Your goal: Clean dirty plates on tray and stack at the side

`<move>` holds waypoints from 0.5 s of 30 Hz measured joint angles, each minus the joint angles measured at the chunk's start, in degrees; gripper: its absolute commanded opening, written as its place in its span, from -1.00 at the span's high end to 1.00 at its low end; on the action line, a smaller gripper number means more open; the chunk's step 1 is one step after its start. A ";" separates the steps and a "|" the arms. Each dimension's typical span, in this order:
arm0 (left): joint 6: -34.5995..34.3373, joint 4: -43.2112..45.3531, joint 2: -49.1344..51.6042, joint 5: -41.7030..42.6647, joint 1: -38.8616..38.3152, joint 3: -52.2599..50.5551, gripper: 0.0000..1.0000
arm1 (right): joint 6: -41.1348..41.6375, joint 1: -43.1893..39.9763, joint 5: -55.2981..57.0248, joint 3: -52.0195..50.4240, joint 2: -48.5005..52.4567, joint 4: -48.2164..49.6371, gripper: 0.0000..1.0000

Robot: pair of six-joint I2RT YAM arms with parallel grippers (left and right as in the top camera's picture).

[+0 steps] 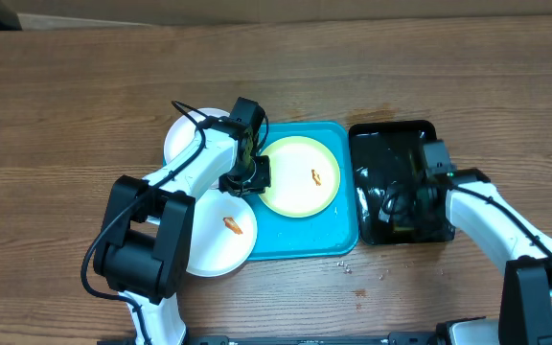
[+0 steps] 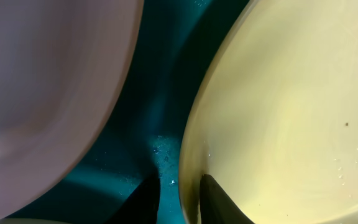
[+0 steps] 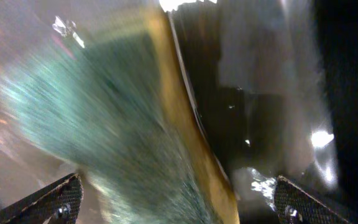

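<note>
Left gripper [image 2: 179,180]: we saw its jaws set narrowly astride the left rim of the green-rimmed plate [image 1: 295,182], one finger on the plate and one outside it. A sliver of turquoise showed beside the outer finger, so we could not tell whether the rim was truly pinched.
Right gripper [image 3: 178,186]: it hung released over the black tray [image 1: 391,139], jaws spread wide. A blurred green-and-yellow sponge [image 3: 123,124] lay between them, and neither finger seemed to touch it.
Plates: the green-rimmed plate lay flat in the tray [image 1: 343,240], its orange smear [image 1: 316,176] unwiped. One white plate [image 1: 185,134] sat at the tray's far-left corner, partly under the arm. The other white plate [image 1: 214,249], also smeared, overlapped the tray's near-left edge.
Risk, weak hold: we judged that a lift on a half-caught rim could let the plate slide out and clatter back onto the tray.
Risk, crowding: both white plates lay just beside the left fingers, so a tilt or drag of the held plate could knock or ride over them.
Risk, sponge: with the jaws wide and the view blurred, we feared a closing move might miss the sponge or catch only a corner, leaving the smear.
Risk, wet tray: the black tray looked glossy, perhaps wet, so drips could make the rims slippery.
</note>
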 measured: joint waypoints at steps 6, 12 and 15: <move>0.00 0.00 0.00 0.00 0.00 0.00 0.48 | 0.09 -0.02 -1.88 -1.53 -0.48 1.07 0.67; 0.02 0.00 0.00 0.00 0.00 0.00 0.47 | 0.09 -0.07 -3.82 -1.81 -0.48 1.07 0.77; 0.02 0.00 0.00 0.00 0.00 0.00 0.44 | -0.28 -0.04 -4.59 -1.68 -0.48 -0.09 0.16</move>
